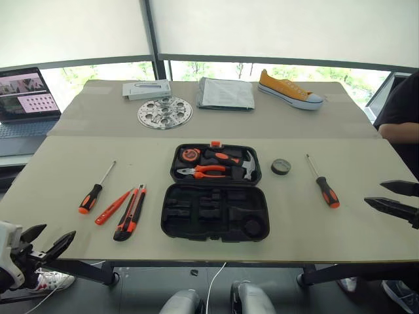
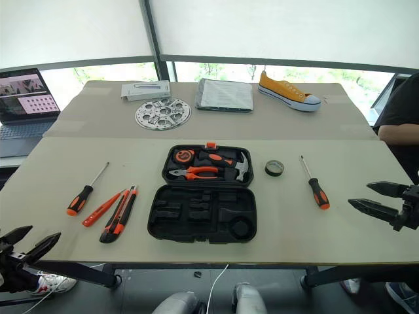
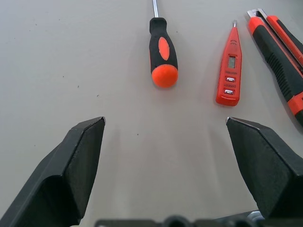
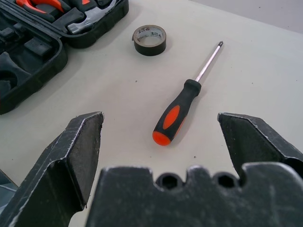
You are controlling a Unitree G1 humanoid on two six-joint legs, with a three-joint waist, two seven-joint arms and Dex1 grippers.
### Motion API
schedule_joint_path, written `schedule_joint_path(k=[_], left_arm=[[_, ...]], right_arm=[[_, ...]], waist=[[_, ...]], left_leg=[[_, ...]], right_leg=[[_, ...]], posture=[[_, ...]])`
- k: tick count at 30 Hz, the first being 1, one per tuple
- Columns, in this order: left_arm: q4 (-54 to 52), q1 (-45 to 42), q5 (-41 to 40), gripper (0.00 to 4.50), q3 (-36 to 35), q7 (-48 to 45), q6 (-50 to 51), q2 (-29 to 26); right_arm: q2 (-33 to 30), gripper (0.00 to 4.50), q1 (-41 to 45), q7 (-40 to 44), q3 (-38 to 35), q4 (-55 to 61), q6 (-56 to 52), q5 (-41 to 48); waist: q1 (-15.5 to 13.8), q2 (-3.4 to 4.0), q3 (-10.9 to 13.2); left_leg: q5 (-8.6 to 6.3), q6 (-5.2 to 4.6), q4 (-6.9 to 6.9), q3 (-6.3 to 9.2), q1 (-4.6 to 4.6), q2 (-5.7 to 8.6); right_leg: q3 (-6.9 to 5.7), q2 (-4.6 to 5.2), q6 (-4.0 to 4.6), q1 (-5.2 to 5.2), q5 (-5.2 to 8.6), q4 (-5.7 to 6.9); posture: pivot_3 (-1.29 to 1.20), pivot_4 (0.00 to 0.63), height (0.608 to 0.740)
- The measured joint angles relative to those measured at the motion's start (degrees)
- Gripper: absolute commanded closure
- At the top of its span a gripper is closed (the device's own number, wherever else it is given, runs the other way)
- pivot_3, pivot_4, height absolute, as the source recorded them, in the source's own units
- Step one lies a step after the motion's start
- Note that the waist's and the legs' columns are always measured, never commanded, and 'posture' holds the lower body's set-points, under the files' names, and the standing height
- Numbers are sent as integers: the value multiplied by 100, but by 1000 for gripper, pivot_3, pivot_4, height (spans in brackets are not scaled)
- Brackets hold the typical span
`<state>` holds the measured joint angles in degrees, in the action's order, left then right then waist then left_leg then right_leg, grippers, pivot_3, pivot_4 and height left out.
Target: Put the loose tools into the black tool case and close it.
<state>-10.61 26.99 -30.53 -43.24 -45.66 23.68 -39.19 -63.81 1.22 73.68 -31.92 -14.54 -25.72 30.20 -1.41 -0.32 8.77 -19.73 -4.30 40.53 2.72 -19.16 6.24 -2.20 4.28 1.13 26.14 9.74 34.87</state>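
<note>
The black tool case [image 1: 171,219] lies open mid-table; its far half holds pliers, a hammer and a tape measure, and its near half has bare recesses. Left of it lie a screwdriver [image 1: 91,195], an orange pen-like tool [image 1: 112,207] and a utility knife [image 1: 131,212]. To its right are a black tape roll [image 1: 281,166] and a second screwdriver [image 1: 325,190]. My left gripper [image 1: 52,233] hangs open at the table's near left corner, short of the left screwdriver [image 3: 163,52]. My right gripper [image 1: 374,193] stands open right of the right screwdriver [image 4: 177,111], holding nothing.
At the back of the table sit a silver perforated disc [image 1: 164,112], a flat grey box [image 1: 147,89], a folded grey sheet [image 1: 226,93] and a yellow sneaker [image 1: 289,90]. A laptop [image 1: 26,98] stands far left. A person's arm [image 1: 400,131] rests at the right edge.
</note>
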Motion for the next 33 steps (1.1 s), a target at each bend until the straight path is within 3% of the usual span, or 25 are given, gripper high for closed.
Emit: schedule_joint_path(k=[4, 9, 18, 24, 27, 33], left_arm=[[5, -546, -233, 143, 72, 240, 716, -297], [206, -2044, -288, 143, 615, 729, 1804, -1196], [1876, -3373, 418, 143, 2335, 592, 2150, -1519], [2433, -3872, 834, 143, 2814, 471, 2068, -1612], [2771, -4057, 978, 842, 2887, 440, 1944, -1628], [3183, -4227, 1107, 3051, 2898, 244, 1637, -1646]], right_arm=[[52, 12, 14, -172, 6, 387, -4, -8], [105, 12, 240, -428, 66, 2101, -357, 387], [102, 12, 911, -696, 696, 3894, -1152, 1372], [168, 12, 1325, -903, 1117, 4286, -1203, 1611], [250, 0, 1384, -978, 1238, 4389, -1203, 1622], [345, 0, 1334, -1004, 1350, 4437, -1179, 1602]], waist=[[-40, 0, 1], [-70, 13, -5], [59, 4, 2], [56, 7, 1], [59, 9, -1], [60, 12, -2]], left_leg=[[3, 5, 4, 5, -3, 0], [9, 19, 9, 6, 4, 1], [2, 28, 8, 8, -3, 6], [2, 31, 8, 8, 7, 9], [3, 33, 7, 8, 9, 7], [3, 32, 7, 6, 9, 7]], right_leg=[[-4, 0, 0, 1, 0, 10], [-4, -7, -1, 1, -1, 17], [-12, -10, 3, 13, -3, 5], [-11, -2, 4, 7, -2, 13], [-10, -2, 4, 7, -2, 17], [-9, -2, 4, 8, -2, 19]], posture=[[0, 150, 740], [0, 150, 740], [0, 150, 740], [0, 150, 740], [0, 150, 740], [0, 150, 740]])
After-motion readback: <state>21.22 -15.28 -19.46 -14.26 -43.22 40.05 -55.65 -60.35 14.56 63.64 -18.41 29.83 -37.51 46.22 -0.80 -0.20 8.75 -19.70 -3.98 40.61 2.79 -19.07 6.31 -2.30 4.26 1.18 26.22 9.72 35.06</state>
